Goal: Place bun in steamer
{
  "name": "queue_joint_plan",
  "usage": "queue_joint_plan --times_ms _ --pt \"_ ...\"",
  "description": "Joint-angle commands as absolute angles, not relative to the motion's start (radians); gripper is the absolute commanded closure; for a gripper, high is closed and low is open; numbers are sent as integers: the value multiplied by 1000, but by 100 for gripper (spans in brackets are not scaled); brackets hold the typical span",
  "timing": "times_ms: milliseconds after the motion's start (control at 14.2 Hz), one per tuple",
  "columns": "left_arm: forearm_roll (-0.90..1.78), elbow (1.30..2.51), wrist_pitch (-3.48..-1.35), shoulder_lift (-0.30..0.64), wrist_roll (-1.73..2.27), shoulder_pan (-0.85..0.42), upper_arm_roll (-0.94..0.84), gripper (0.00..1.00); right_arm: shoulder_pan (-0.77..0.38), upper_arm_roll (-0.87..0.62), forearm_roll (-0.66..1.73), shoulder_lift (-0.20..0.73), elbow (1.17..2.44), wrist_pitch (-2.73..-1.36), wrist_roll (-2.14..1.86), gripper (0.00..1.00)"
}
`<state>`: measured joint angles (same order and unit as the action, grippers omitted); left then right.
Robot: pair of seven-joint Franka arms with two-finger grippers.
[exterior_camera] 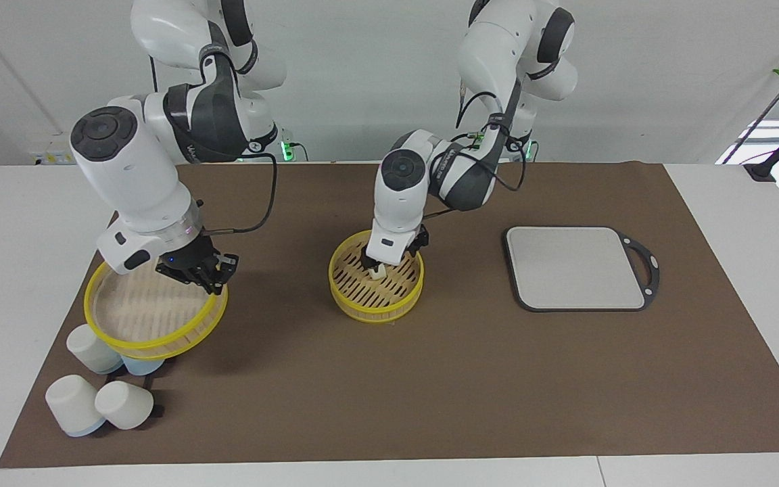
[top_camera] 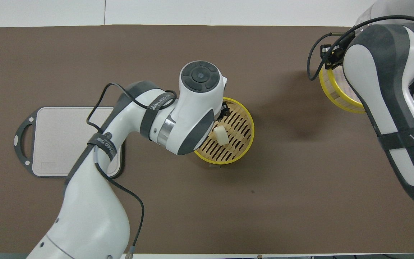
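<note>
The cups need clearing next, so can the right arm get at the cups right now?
Probably not: its jaws are shut on a tier held over the cups, partly covering them; it would have to set that down first.

Robot lab: two table-mounted arms (exterior_camera: 139,169)

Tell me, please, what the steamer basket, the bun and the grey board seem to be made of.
The steamer: likely bamboo, matte, judging by pale strip walls and a slatted floor; its glossy yellow rim could be plastic or paint. The bun: smooth, matte, cream-white, perhaps foam or soft plastic; unclear. The grey board: probably plastic, with a matte speckled face and black rim.
</note>
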<state>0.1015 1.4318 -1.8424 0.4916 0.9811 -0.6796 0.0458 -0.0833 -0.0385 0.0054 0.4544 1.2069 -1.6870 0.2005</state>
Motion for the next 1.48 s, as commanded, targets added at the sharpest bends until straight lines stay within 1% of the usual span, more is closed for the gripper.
queue_joint_plan --times_ms 0,211,492,702,843,1054,1124,1264,1405 --pt "86 1494 -1755 342 956 -562 54 0 -129 -46 21 419 1262 -1742 306 100" --pt "86 1497 -1692 282 778 -415 61 0 -270 -44 20 431 1267 -1778 519 100" --pt "86 1541 -1674 204 571 -243 61 0 -443 -43 11 500 1259 -1799 763 100" --pt "86 1560 -1652 181 395 -115 61 0 -518 -43 11 540 1264 -1841 842 100" --pt "86 1554 -1619 164 228 -43 61 0 -540 -43 15 551 1261 -1862 882 100" --pt "60 1555 -1562 141 128 -21 63 0 -590 -43 8 577 1261 -1881 913 100" --pt "10 1555 -1556 137 71 -26 60 0 -597 -43 3 580 1262 -1896 925 100" --pt "5 1568 -1537 117 61 -23 60 0 -598 -43 2 581 1269 -1911 931 100" --pt "5 1620 -1526 66 35 -21 60 0 -601 -43 2 581 1272 -1911 931 100"
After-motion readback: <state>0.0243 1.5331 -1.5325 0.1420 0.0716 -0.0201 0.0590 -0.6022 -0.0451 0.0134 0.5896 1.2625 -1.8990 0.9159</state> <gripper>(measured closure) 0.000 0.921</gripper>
